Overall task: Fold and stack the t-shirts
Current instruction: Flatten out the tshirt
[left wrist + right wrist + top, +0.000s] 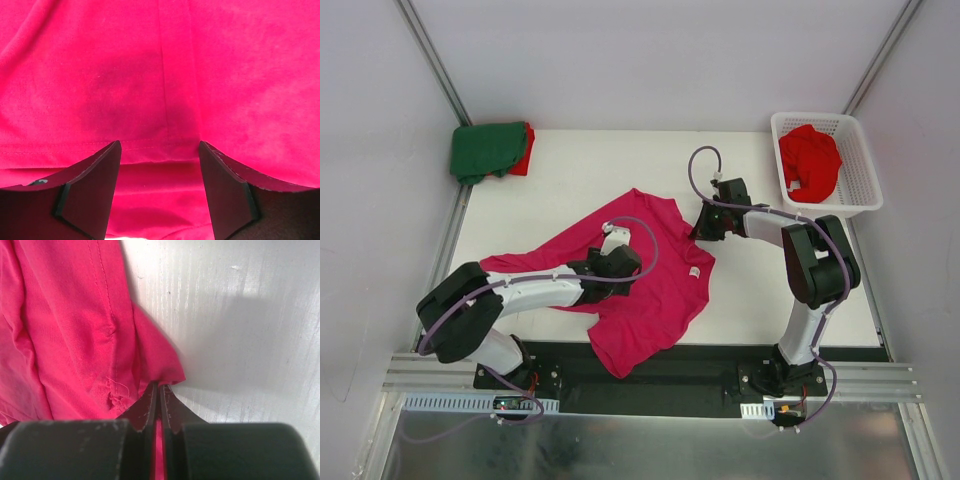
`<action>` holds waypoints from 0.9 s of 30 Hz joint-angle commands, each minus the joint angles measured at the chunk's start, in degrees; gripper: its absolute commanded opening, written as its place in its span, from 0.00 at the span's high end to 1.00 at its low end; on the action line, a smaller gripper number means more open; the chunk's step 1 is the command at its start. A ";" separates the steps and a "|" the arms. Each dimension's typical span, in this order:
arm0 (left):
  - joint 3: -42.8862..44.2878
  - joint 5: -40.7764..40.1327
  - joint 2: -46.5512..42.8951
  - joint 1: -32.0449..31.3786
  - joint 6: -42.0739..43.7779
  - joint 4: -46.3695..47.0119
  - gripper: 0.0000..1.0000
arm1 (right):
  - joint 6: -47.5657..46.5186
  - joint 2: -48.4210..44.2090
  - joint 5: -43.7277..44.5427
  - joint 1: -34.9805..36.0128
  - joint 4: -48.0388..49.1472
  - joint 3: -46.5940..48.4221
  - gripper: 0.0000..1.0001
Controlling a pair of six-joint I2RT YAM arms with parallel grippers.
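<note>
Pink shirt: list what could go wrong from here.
The right jaws pinch only a small corner of the pink shirt; it may slip out when pulled. The left jaws stand open above the cloth, so a one-sided pull might bunch it. Its sleeve overlaps the black rail and could snag.

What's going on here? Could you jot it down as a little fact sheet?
Middle: pink t-shirt, spread out, rumpled
Left gripper: open, over the pink cloth
Right gripper: shut, pinching the pink t-shirt's edge
Far left corner: folded green t-shirt, red t-shirt at its edge
Basket: far right, holds a crumpled red t-shirt
</note>
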 commanded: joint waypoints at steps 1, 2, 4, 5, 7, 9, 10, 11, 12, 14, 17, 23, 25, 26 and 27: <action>1.66 -2.18 1.70 -0.47 0.46 1.40 0.37 | -1.22 -2.79 0.34 0.11 -1.12 -0.83 0.99; 1.66 -2.27 1.97 -0.47 0.46 1.57 0.37 | -1.30 -2.79 0.25 0.11 -1.03 -0.83 0.99; 1.66 -2.36 2.49 -0.47 0.37 1.75 0.37 | -1.48 -2.79 0.34 0.11 -1.12 -0.83 0.99; 1.66 -2.53 2.76 -0.47 0.37 1.92 0.38 | -1.39 -2.79 0.42 0.11 -1.20 -0.92 0.99; 1.75 -2.71 2.94 -0.47 0.46 2.01 0.38 | -1.39 -2.61 0.34 0.11 -1.12 -0.83 0.99; 1.83 -2.80 2.76 -0.47 0.55 2.10 0.38 | -1.48 -2.61 0.25 0.11 -1.20 -0.74 0.99; 1.83 -2.88 2.67 -0.47 0.64 2.10 0.38 | -1.57 -2.61 0.25 0.20 -1.20 -0.74 0.99; 1.92 -2.89 2.67 -0.38 0.64 2.28 0.38 | -1.57 -2.44 0.25 0.11 -1.20 -0.66 0.99; 1.92 -2.89 2.76 -0.38 0.64 2.28 0.38 | -1.57 -2.43 0.25 0.11 -1.38 -0.65 0.99; 2.27 -2.89 3.37 -0.38 0.73 2.45 0.38 | -1.57 -2.43 0.25 0.11 -1.29 -0.65 0.99; 2.80 -2.45 4.52 -0.47 0.64 2.54 0.39 | -1.83 -2.52 0.25 0.11 -1.64 -0.65 0.99; 3.59 -1.83 6.36 -0.38 0.46 2.81 0.43 | -2.10 -2.78 0.34 -0.24 -1.99 -0.57 0.99; 3.50 -1.83 6.72 -0.47 0.46 2.98 0.44 | -2.18 -2.96 0.43 -0.24 -2.08 -0.65 0.99; 3.42 -1.92 6.89 -0.38 0.46 3.07 0.45 | -2.27 -2.96 0.43 -0.42 -2.17 -0.65 0.99; 3.33 -1.92 6.98 -0.38 0.37 3.16 0.46 | -2.27 -2.96 0.43 -0.33 -2.17 -0.57 0.99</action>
